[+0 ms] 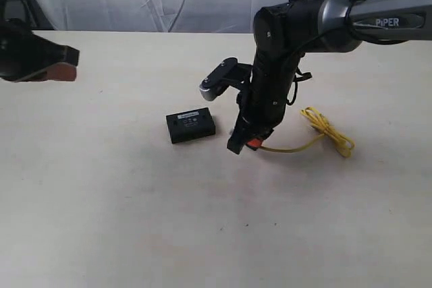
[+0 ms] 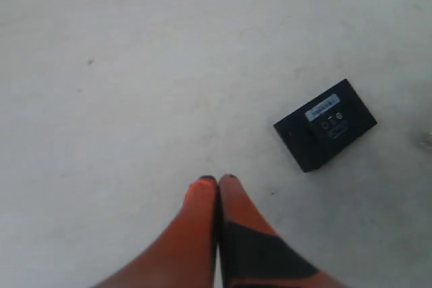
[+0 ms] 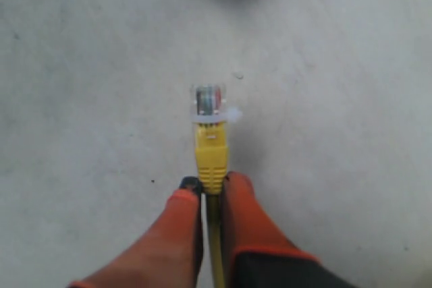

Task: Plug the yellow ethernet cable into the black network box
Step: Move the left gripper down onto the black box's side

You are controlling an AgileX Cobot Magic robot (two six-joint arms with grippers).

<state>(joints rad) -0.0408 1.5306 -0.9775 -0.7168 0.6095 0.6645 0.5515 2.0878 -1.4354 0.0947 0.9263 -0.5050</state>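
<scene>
Our right fingers (image 3: 194,197) pinch the yellow ethernet cable (image 3: 210,160) just behind its clear plug (image 3: 208,102), whose long axis points nearly straight at the black network box (image 1: 191,125), flat on the surface (image 1: 135,220) just ahead; our left fingers (image 2: 204,193), closed and empty, hang well away.

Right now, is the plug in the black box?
No; the plug on the yellow ethernet cable juts from the right fingers, apart from the black network box.
</scene>
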